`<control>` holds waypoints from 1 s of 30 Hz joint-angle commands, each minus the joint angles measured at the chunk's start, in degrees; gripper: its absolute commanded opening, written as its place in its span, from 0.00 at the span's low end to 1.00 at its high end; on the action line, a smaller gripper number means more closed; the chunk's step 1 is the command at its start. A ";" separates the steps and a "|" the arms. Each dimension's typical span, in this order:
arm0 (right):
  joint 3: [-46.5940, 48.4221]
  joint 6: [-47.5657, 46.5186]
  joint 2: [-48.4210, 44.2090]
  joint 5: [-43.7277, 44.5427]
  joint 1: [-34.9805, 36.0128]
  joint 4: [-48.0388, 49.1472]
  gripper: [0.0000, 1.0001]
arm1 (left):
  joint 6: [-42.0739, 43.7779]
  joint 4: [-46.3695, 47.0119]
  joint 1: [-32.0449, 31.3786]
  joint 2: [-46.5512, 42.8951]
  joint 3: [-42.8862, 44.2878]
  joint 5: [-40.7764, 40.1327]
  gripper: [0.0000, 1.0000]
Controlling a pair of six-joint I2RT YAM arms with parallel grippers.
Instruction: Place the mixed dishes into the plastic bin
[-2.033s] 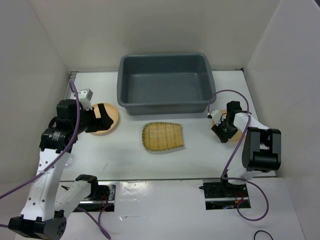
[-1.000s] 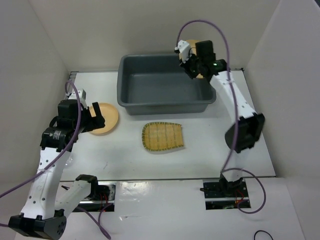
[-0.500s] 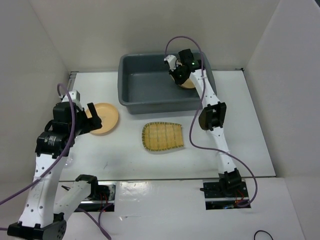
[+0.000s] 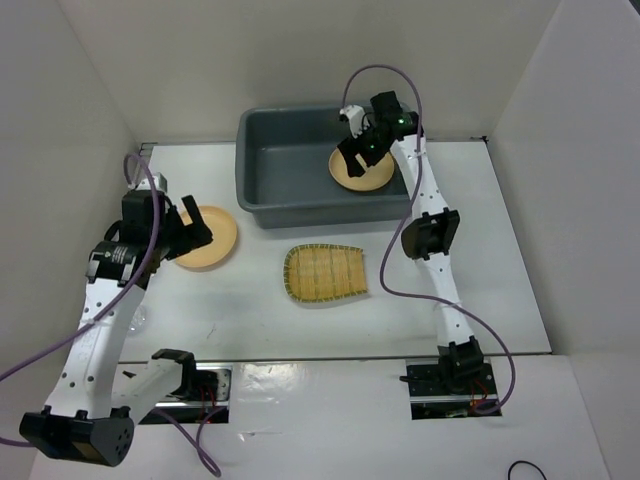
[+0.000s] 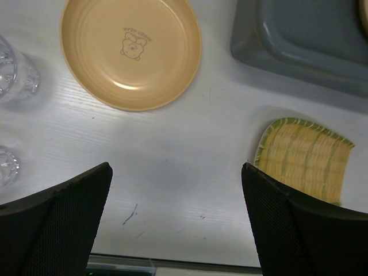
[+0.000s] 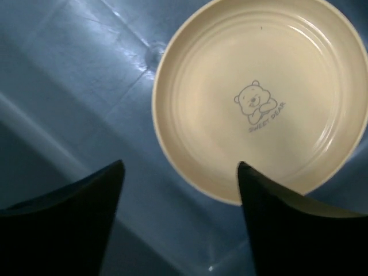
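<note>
The dark grey plastic bin (image 4: 290, 172) stands at the back of the table. One tan-yellow plate (image 4: 365, 172) lies flat on its floor at the right end. It also shows in the right wrist view (image 6: 261, 98). My right gripper (image 4: 360, 150) hovers over that plate, open and empty (image 6: 181, 172). The second plate (image 4: 208, 238) lies on the table at the left, and shows in the left wrist view (image 5: 131, 52). My left gripper (image 4: 190, 232) is open above the table near it (image 5: 175, 172). The bamboo tray (image 4: 325, 272) lies in front of the bin. Two glass cups (image 5: 17, 75) (image 5: 7, 165) stand left of the plate.
White walls close in the table on the left, back and right. The bin's corner (image 5: 310, 40) and the bamboo tray (image 5: 302, 158) show to the right in the left wrist view. The bin's floor (image 6: 69, 69) fills the right wrist view.
My right arm carried its plate from the table's right side over the bin, lowered it and let go. My left gripper stayed near the left plate.
</note>
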 commanded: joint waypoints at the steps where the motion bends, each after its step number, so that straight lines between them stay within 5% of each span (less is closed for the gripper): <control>1: 2.62 4.23 -14.22 -5.18 -0.51 -1.41 0.87 | -7.13 5.09 0.86 -1.07 -1.16 -0.43 0.99; 4: 1.05 6.53 -24.76 -4.67 -0.51 -1.41 0.95 | -12.06 5.09 2.00 5.16 -3.09 0.81 0.99; 12: -21.81 4.60 -46.13 -2.91 0.02 -1.41 0.98 | -25.59 9.93 8.33 20.28 -7.67 4.50 0.99; 24: -32.89 2.66 -56.70 1.32 0.02 -1.41 0.98 | -48.26 8.52 10.62 34.79 -5.73 3.71 0.99; 30: -34.11 2.66 -58.54 3.16 0.02 -1.41 0.98 | -52.41 11.68 10.62 37.07 -9.60 4.23 0.99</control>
